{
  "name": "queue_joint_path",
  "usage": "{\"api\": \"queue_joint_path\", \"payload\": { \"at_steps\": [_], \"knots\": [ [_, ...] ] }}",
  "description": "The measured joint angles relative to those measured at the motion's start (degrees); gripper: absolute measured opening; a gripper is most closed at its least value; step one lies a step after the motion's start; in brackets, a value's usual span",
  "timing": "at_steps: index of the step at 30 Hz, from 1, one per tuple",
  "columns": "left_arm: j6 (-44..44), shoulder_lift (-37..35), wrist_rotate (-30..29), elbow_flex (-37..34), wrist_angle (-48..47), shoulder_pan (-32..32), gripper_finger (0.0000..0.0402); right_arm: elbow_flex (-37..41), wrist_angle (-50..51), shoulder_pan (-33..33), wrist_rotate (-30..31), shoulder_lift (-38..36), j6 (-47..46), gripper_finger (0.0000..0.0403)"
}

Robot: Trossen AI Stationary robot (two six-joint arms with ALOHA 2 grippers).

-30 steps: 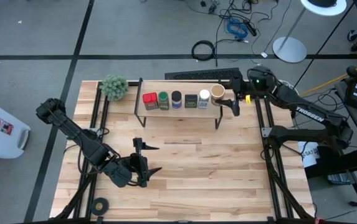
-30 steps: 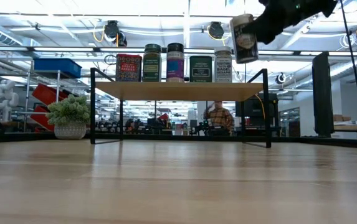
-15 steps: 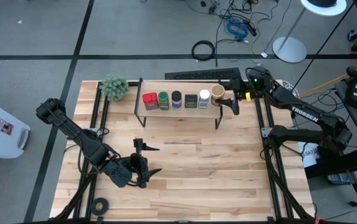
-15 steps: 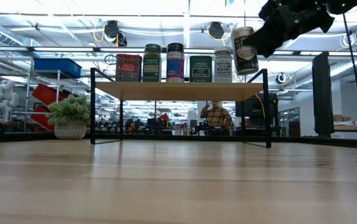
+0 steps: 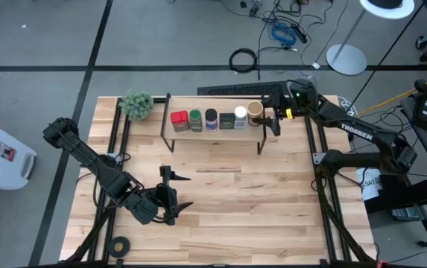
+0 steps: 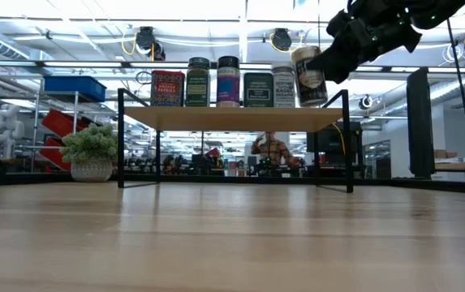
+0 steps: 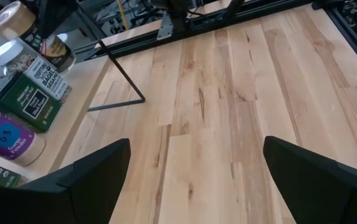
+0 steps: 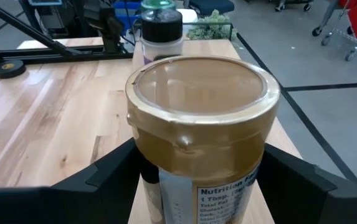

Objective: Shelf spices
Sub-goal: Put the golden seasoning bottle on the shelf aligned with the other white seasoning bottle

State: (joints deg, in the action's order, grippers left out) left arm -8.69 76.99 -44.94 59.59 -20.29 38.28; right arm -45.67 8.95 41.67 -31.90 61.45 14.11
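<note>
The shelf stands at the table's far side. On its wooden top stands a row: red tin, green-lidded jar, dark-lidded jar, dark square tin and white-lidded jar. My right gripper is at the shelf's right end, shut on the tan cylinder, right beside the white-lidded jar. My left gripper is open over the near-left part of the table, touching nothing. My right gripper pinches the tan cylinder between its two fingers, on the side wall below the lid. The fingers come level from the table's right. The cylinder is tilted, its lid leaning left, and its lower edge is at the shelf board's top.
A fuzzy green plant ball sits left of the shelf. A black tape roll lies at the near-left corner. A keyboard lies beyond the shelf. A person shows in the room behind. Bare tabletop spreads in front of the shelf.
My right gripper has come down and moved left toward the row, lowering the tan cylinder from above the shelf's right end to the board. The white-lidded jar and the dark square tin have slid a little left.
</note>
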Motion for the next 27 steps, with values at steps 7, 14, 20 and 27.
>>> {"api": "queue_joint_path", "payload": {
  "at_steps": [7,14,20,27],
  "knots": [
    [0.0,0.0,0.1,0.0,0.0,0.0,0.0376,0.0,-1.1,0.0,0.0,1.7,0.2,0.0274],
    [0.0,0.0,0.2,0.0,0.0,0.0,0.0376,0.0,-0.5,0.0,0.0,2.7,0.2,0.0273],
    [0.0,0.0,0.2,0.0,0.0,0.0,0.0376,0.0,0.2,0.0,0.0,3.9,0.3,0.0277],
    [0.0,0.0,1.5,0.0,0.0,0.0,0.0376,-0.2,0.5,0.0,0.0,4.6,0.3,0.0278]
  ]
}}
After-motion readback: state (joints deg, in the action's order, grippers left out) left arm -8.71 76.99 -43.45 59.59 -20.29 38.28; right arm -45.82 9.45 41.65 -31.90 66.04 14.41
